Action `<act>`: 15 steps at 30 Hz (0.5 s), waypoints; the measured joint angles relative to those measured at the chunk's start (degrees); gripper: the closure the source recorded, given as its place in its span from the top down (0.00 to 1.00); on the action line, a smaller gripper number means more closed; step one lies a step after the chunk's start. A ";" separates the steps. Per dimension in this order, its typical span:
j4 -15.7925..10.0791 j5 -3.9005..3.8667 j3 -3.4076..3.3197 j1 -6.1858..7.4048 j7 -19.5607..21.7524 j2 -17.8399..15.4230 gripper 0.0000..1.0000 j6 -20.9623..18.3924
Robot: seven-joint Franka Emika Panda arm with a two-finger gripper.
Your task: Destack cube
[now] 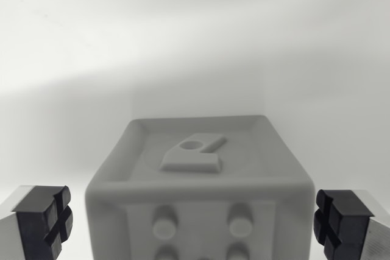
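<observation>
**Claw Spread Wide Around the Cube**

The claw (pixel 195 223) is spread wide. Its two black pads (pixel 46 220) sit low at each side of the wrist view, not touching the cube (pixel 198 181). The pale cube sits between them on the white bench (pixel 91 59). Its top has a raised shape inside a rim. Round bumps show on its front.

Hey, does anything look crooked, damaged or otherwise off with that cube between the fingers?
Nothing stands out. The white plastic cube with a raised figure on top looks intact and sits squarely between the open gripper, touching neither black finger pad.
</observation>
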 joint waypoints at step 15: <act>-1.47 0.00 -0.02 0.00 0.00 -6.32 1.00 -4.75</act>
